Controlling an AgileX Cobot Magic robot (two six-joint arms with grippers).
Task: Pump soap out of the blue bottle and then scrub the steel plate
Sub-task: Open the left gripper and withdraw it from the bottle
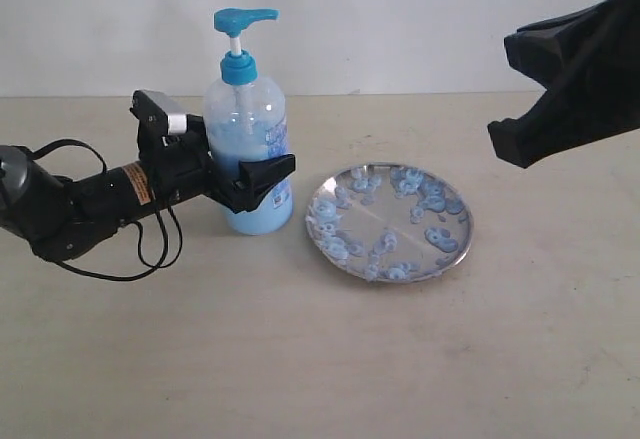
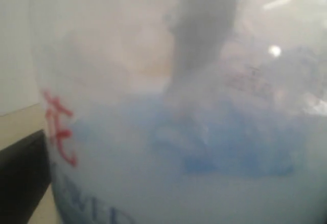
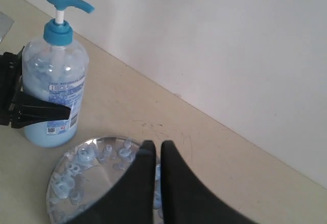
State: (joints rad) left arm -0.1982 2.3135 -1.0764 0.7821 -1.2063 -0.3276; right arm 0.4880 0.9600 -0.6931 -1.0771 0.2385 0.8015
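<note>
- Blue bottle (image 1: 247, 149) stands upright on the pale table (image 1: 300, 359), left of centre in the exterior view. The pump head is raised, with its spout turned toward the plate side.
- Contents: soap (image 1: 240, 144), a pale milky-blue liquid, is seen through the clear wall. Most of the body is filled; the shoulder is paler and looks foamy.
- The bottle is flanked low on its body by the open left gripper (image 1: 262, 177). One black finger is laid across the front over the label. The other is hidden behind the bottle.
- The left wrist view is filled by the bottle wall at close range and is blurred. Blue liquid is made out in the lower part, with red lettering at one edge. A dark finger (image 2: 20, 178) is seen at the corner.
- Steel plate (image 1: 462, 227) lies flat on the table just beside the bottle, on the right, apart from it. It is shallow and shiny, with a raised rim.
- Contents of the plate: many small blue foamy blobs (image 1: 440, 239) are scattered over most of its surface.
- The right gripper (image 3: 157, 145) is held high, above and to the right of the plate. Its fingers are drawn almost together with only a thin slit between them, and nothing is held. Plate and blobs are glimpsed below the fingertips.
- A plain white wall (image 1: 400, 19) is noted behind the table.
</note>
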